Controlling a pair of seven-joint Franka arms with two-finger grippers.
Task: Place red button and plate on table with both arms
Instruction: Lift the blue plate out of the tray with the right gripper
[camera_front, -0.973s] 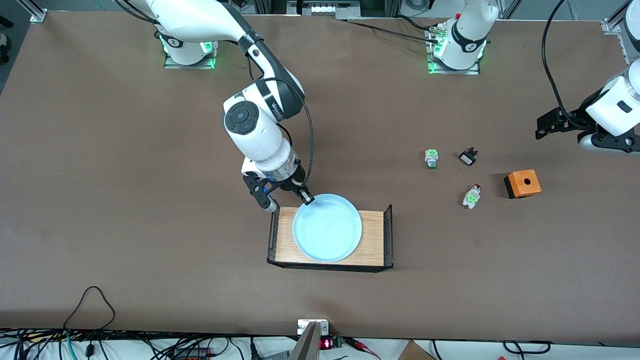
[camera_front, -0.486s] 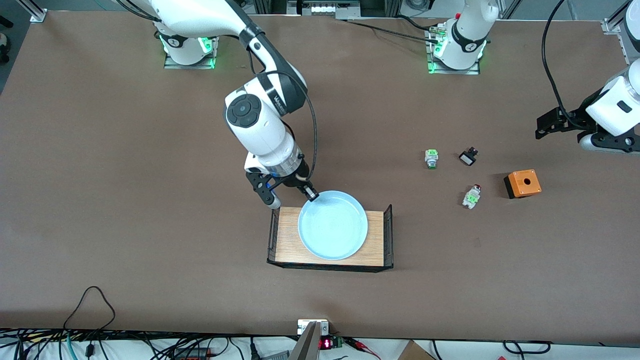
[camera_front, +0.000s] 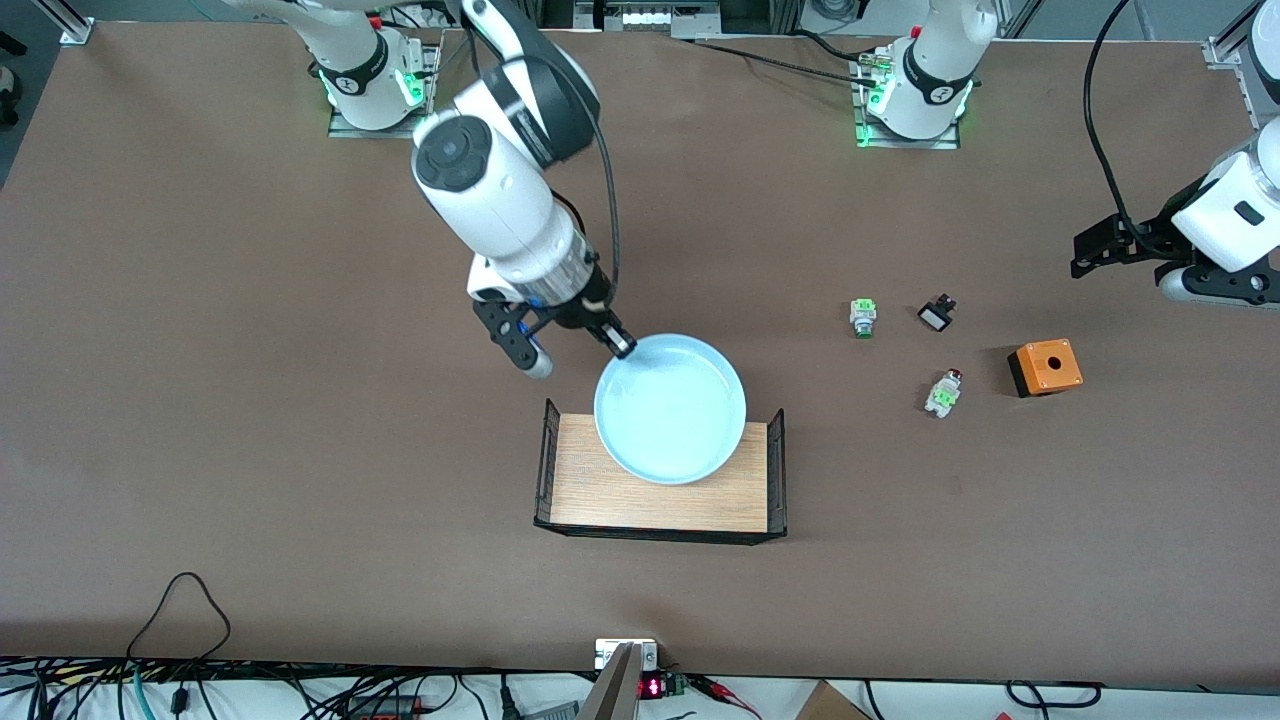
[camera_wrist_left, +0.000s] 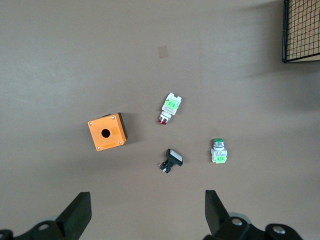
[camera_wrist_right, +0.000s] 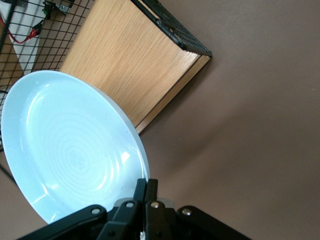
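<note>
- Right gripper (camera_front: 620, 346): fingers pinched on the rim of the plate (camera_front: 670, 408), which is held in the air over the wooden tray (camera_front: 660, 490), partly overhanging the tray's edge farther from the front camera.
- Plate: light blue, round, tilted in the right wrist view; nothing lies in it.
- Tray: black mesh ends, bare wood floor under the plate.
- Left gripper (camera_wrist_left: 145, 212): fingers spread wide, holding nothing, waiting above the table (camera_front: 200, 400) at the left arm's end.
- Red button (camera_front: 944, 391): lies on the table toward the left arm's end, well apart from the tray.
- Nearby: green-capped button (camera_front: 863, 317), small black-and-white part (camera_front: 936, 314), orange box (camera_front: 1045, 367) with a round hole on top.
- Readable writing: none legible.
</note>
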